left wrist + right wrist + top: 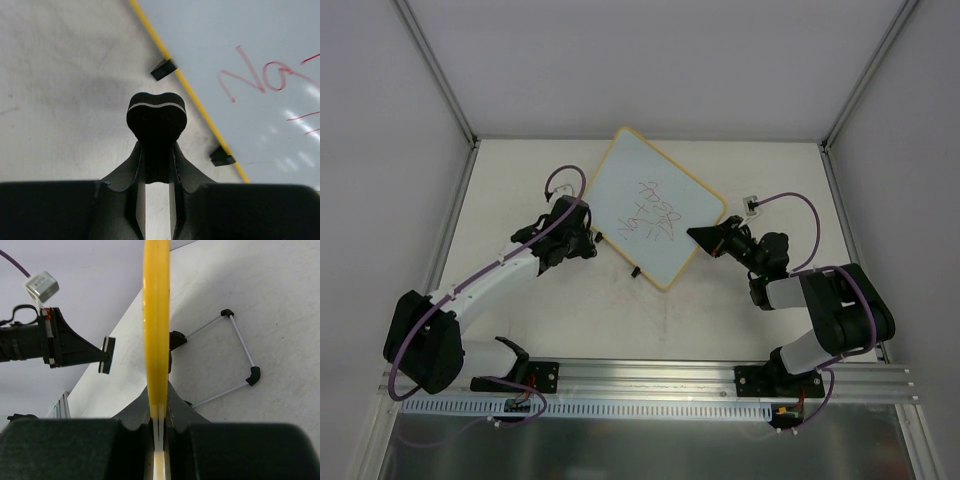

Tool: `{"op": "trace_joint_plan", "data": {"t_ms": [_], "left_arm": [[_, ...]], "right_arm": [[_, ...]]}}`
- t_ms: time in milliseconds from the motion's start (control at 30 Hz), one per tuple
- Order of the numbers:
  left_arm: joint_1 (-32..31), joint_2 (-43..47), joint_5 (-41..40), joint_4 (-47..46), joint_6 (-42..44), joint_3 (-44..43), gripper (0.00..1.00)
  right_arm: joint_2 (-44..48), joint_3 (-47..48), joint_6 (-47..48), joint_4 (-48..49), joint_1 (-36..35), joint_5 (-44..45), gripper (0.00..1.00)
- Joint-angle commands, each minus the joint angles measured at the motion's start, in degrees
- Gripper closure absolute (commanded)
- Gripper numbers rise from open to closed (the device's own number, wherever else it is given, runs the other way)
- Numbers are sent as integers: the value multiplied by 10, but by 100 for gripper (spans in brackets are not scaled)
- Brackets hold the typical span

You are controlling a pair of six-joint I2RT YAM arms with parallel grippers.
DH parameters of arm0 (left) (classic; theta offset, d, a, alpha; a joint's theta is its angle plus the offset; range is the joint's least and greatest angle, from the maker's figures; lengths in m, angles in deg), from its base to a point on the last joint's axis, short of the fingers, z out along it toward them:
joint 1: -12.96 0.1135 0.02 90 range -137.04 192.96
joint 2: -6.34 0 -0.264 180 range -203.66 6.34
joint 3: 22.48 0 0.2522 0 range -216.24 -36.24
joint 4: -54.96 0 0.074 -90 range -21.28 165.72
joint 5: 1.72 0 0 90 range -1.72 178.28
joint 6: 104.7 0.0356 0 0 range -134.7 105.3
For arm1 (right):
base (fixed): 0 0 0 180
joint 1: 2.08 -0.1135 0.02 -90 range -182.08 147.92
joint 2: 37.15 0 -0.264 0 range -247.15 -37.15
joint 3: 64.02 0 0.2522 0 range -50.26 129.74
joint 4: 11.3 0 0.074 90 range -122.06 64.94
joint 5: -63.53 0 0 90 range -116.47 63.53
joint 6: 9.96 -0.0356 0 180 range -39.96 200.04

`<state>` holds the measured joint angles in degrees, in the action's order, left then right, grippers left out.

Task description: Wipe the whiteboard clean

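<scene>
Left gripper is pinched on a small black eraser block, with the pale-blue yellow-rimmed whiteboard just ahead-right of it, its edge clamped in the right gripper, so it should probably press flat and wipe the red scribbles steadily.

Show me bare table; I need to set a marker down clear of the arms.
Free: the table strip between the near corner of the whiteboard and the arm bases; the far left corner behind the left gripper. Crowded: its sides, where the left gripper holds the eraser and the right gripper clamps the rim.
</scene>
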<state>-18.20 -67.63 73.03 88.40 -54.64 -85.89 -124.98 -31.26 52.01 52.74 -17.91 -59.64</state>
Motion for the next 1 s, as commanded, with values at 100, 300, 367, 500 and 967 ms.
{"op": "trace_joint_plan", "data": {"t_ms": [100, 300, 367, 500, 967], "left_arm": [[5, -20, 37, -114, 100, -83, 100], [44, -85, 145, -227, 120, -124, 100], [44, -127, 151, -230, 128, -161, 100], [45, -190, 167, -235, 137, -220, 100], [44, -260, 156, -309, 174, -244, 100]], "right_arm": [[-9, -1, 11, 99, 0, -48, 100], [-9, 3, 4, 99, -1, -52, 100], [-12, 3, 3, 99, -2, -52, 100], [-22, 12, -3, 99, -3, -54, 100], [-21, 10, -2, 99, -5, -53, 100]]}}
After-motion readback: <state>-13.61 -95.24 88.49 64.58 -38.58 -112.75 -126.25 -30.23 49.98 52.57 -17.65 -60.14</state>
